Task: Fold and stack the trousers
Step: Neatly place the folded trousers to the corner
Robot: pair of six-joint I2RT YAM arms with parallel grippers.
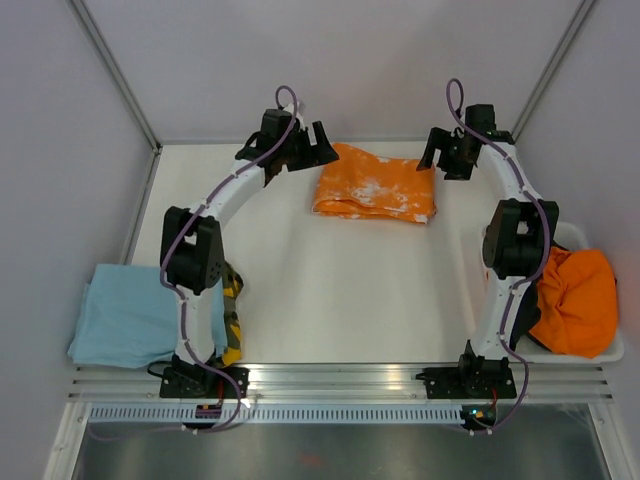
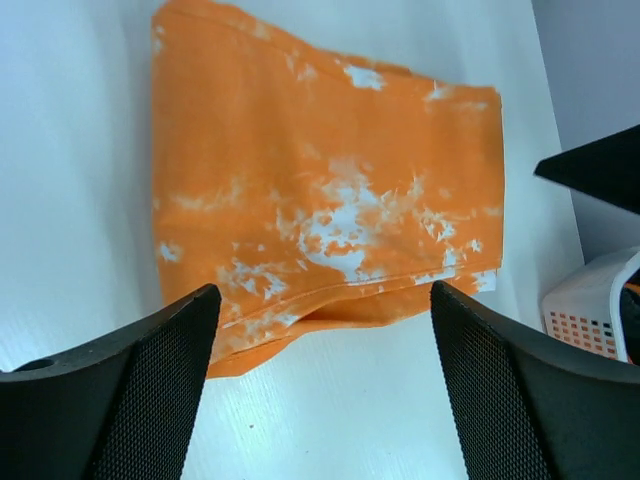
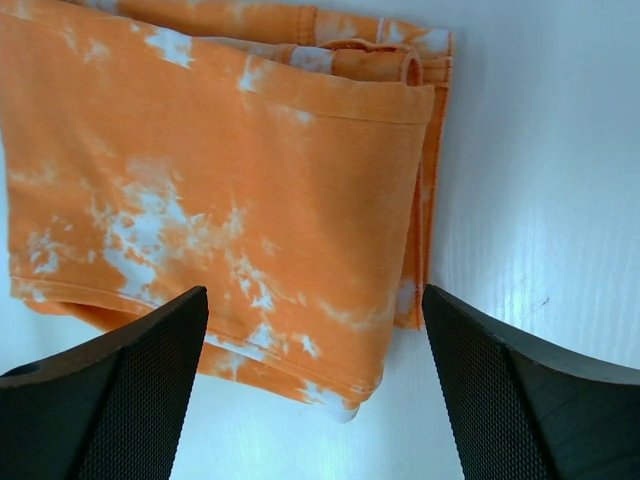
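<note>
top external, folded trousers (image 1: 375, 183) between left tool (image 1: 320, 147) and right tool (image 1: 438, 156)

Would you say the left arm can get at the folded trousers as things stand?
Probably yes: the open left gripper hovers right beside the trousers, with only bare table between them.

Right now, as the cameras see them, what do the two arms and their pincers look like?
Both the left arm and the right arm are built of white links joined by bulky black joints. A thin purple cable runs along each arm. The left pincer and the right pincer are black, and their broad fingers have a fine mesh texture.
</note>
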